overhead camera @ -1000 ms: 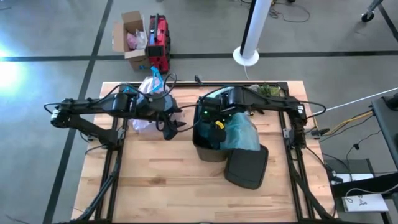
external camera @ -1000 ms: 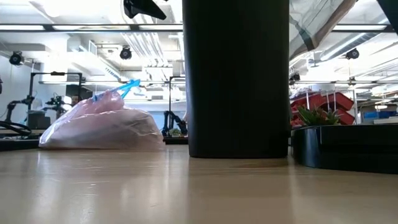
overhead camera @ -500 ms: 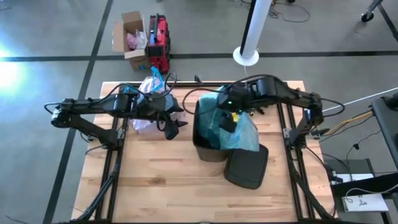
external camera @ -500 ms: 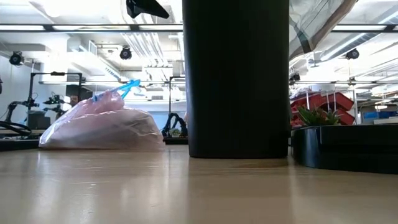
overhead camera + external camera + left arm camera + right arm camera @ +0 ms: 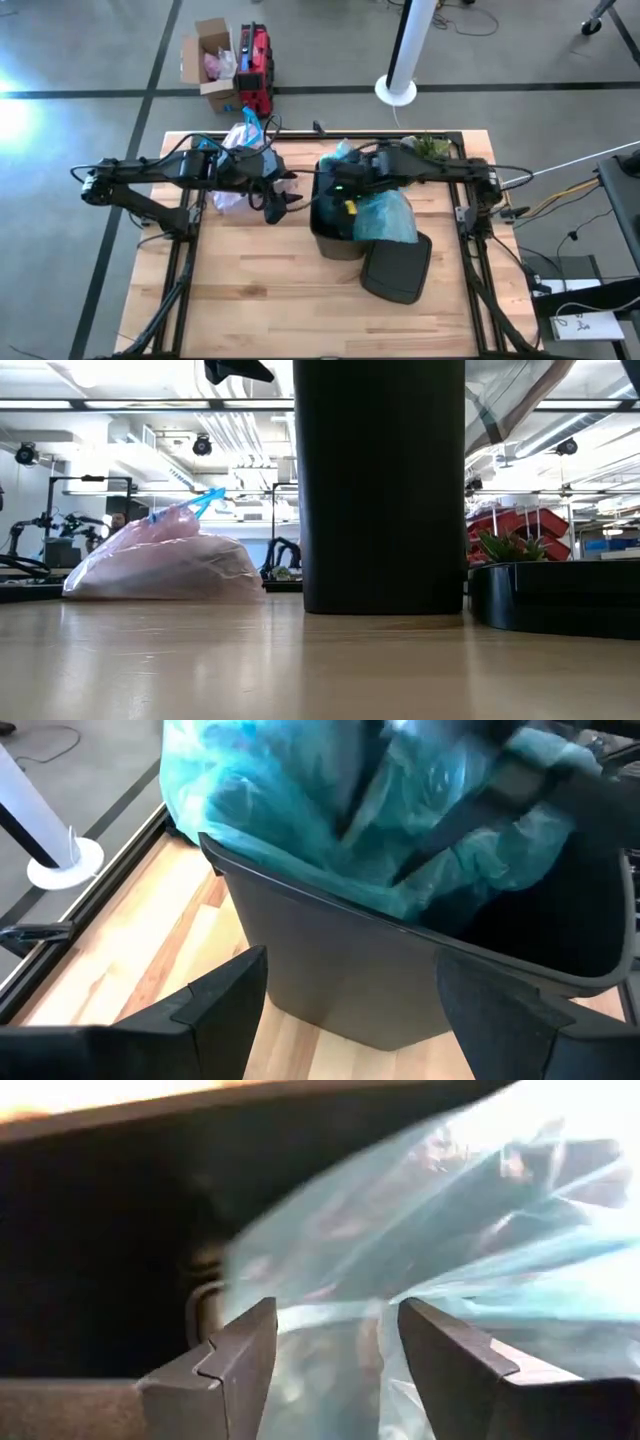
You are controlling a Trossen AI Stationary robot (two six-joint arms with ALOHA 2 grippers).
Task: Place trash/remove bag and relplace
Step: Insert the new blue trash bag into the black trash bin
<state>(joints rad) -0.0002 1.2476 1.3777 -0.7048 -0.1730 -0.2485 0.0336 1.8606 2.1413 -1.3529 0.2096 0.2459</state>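
The black bin (image 5: 335,235) stands mid-table. A crinkly light blue bag (image 5: 388,215) lies partly inside it and spills over its right rim; in the left wrist view the blue bag (image 5: 300,810) bunches at the bin's mouth. My right gripper (image 5: 342,188) reaches down into the bin, open, with blue film (image 5: 340,1320) between its fingers. My left gripper (image 5: 277,203) hovers open just left of the bin (image 5: 350,990). The filled pink bag (image 5: 238,150) with blue ties rests on its base (image 5: 165,585) behind the left arm. No loose trash shows. My right gripper's open fingers (image 5: 235,1360) stand inside the bin, coming from above and the table's right, with a fold of the blue bag's film (image 5: 330,1315) lying between them. Whether the fingers touch the film, I cannot tell.
The bin's black lid (image 5: 397,268) lies flat on the table just right and near of the bin (image 5: 555,595). A small green plant (image 5: 432,146) sits at the far right corner. Bare wood (image 5: 260,290) lies along the near side. A box and red case (image 5: 255,65) stand on the floor.
The right gripper pulled up and back toward the table's right, drawing blue film across the bin's mouth, then swung left and down into the bin again. The blue bag now bunches at the bin's far rim and right side. The left arm kept still.
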